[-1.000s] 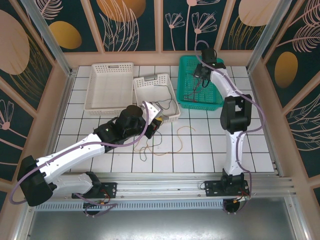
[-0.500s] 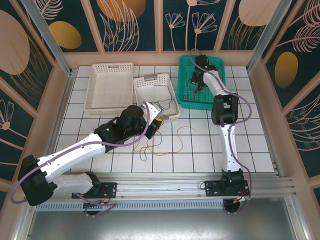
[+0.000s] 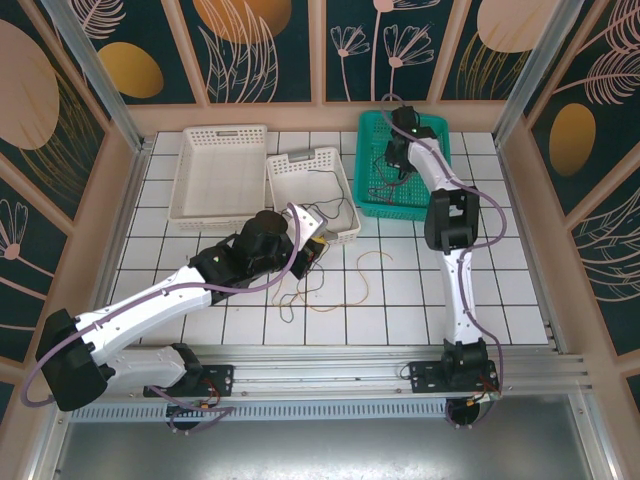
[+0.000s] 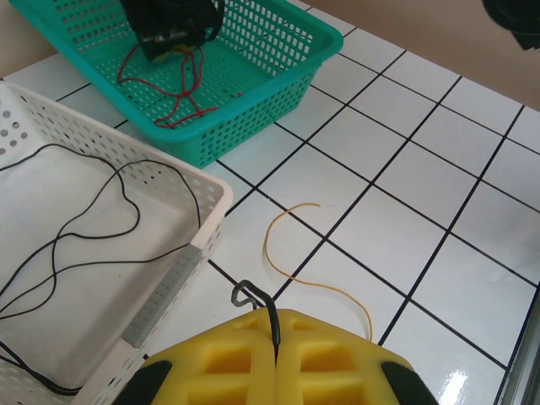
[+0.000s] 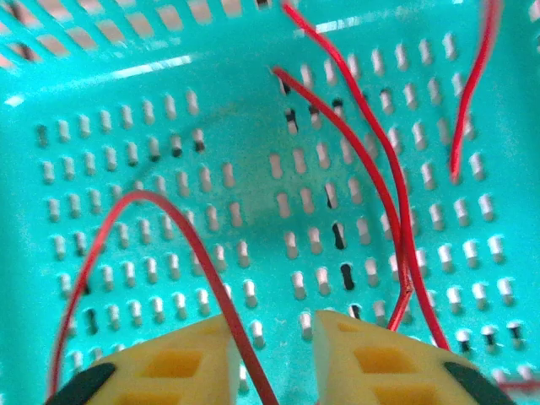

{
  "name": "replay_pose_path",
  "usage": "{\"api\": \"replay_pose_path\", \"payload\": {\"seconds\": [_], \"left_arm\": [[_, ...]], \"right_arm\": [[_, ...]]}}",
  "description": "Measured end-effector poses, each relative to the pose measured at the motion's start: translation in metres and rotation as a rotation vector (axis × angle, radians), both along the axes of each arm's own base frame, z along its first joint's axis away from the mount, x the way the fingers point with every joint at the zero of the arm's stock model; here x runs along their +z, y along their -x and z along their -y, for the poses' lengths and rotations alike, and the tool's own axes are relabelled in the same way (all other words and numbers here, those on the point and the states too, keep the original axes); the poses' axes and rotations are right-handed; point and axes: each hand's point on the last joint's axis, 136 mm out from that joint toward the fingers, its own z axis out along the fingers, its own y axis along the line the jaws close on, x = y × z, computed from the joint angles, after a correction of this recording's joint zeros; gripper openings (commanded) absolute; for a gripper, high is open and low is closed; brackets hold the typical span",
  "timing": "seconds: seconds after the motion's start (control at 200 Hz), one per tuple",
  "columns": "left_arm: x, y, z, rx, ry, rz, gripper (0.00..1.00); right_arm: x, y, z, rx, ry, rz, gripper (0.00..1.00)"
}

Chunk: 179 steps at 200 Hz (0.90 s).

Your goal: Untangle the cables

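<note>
The right pincer (image 5: pixel 272 325) stood slightly parted, empty, over red cables (image 5: pixel 392 202) in the teal basket (image 5: pixel 126 126); the left pincer (image 4: pixel 275 329) pinched a black cable (image 4: pixel 251 292) by the white basket (image 4: pixel 198 190). Red seemed sorted, black and the yellowish cable (image 4: pixel 278 253) pending

1. A small white slotted basket (image 3: pixel 300 185) stands upright near the back of the white-tiled counter (image 3: pixel 420 290).
2. A larger white basket (image 3: pixel 220 175) sits just beside it, to its left.
3. A teal perforated basket (image 3: pixel 400 208) sits near it, to its right.
4. Dark floral wall panels (image 3: pixel 265 50) rise behind it.
</note>
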Motion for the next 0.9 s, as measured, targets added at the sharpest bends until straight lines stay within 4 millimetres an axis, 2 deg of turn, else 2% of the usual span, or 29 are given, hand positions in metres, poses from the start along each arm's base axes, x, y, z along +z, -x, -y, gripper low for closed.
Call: {"api": "replay_pose_path", "payload": {"seconds": [0.165, 0.25, 0.49, 0.561, 0.676, 0.741, 0.811, 0.896], "left_arm": [[0.000, 0.000, 0.000, -0.001, 0.000, -0.001, 0.00], [0.000, 0.000, 0.000, -0.001, 0.000, -0.001, 0.00], [0.000, 0.000, 0.000, -0.001, 0.000, -0.001, 0.00], [0.000, 0.000, 0.000, -0.001, -0.001, -0.001, 0.00], [-0.001, 0.000, 0.000, 0.000, -0.004, -0.003, 0.00], [0.002, -0.001, 0.001, 0.000, -0.001, -0.001, 0.00], [0.009, -0.002, 0.002, 0.002, 0.013, 0.007, 0.00], [0.021, -0.002, 0.000, 0.013, 0.039, 0.021, 0.00]], "right_arm": [[0.054, -0.002, 0.000, -0.001, -0.017, 0.090, 0.40], [0.075, -0.002, 0.000, -0.001, -0.024, 0.127, 0.42], [0.109, 0.001, -0.001, 0.001, -0.043, 0.182, 0.45], [0.116, 0.007, -0.003, 0.011, -0.057, 0.185, 0.45], [0.130, 0.031, -0.011, 0.042, -0.092, 0.183, 0.46], [0.140, 0.052, -0.025, 0.087, -0.131, 0.189, 0.47], [0.152, 0.082, -0.051, 0.167, -0.198, 0.205, 0.48], [0.164, 0.130, -0.084, 0.279, -0.290, 0.228, 0.50]]}}
